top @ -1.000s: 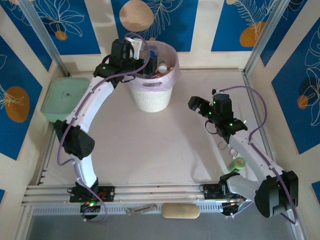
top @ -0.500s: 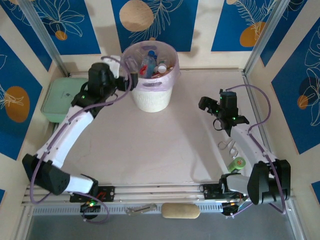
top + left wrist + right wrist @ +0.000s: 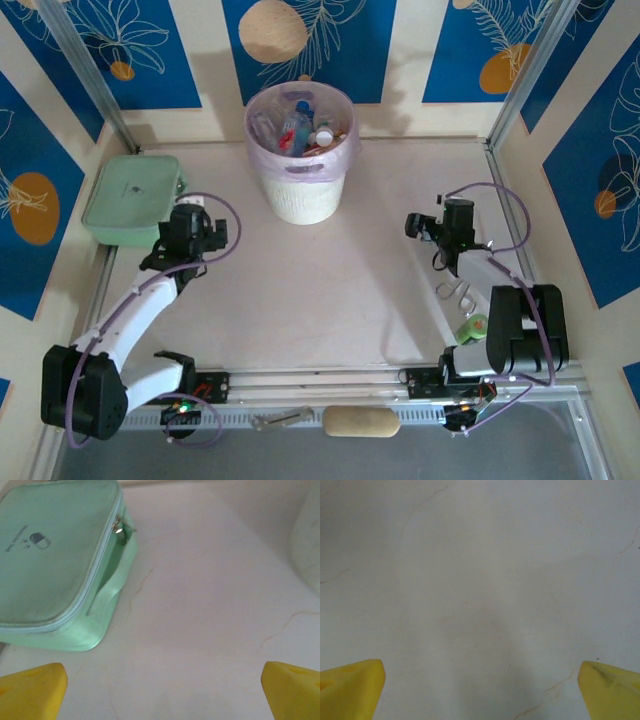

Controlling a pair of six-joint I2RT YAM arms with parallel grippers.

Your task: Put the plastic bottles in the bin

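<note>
Standing mostly on end, caps upward, the clear blue-labelled plastic bottles (image 3: 297, 125) fill the round white pink-lined bin (image 3: 300, 195) at the table's (image 3: 330, 290) far middle. One green roll (image 3: 473, 328) lies near the right edge, its axis unclear. The left gripper (image 3: 195, 218) has pulled back from the bin, and the right gripper (image 3: 425, 215) has retreated too; both gape wide and empty.
</note>
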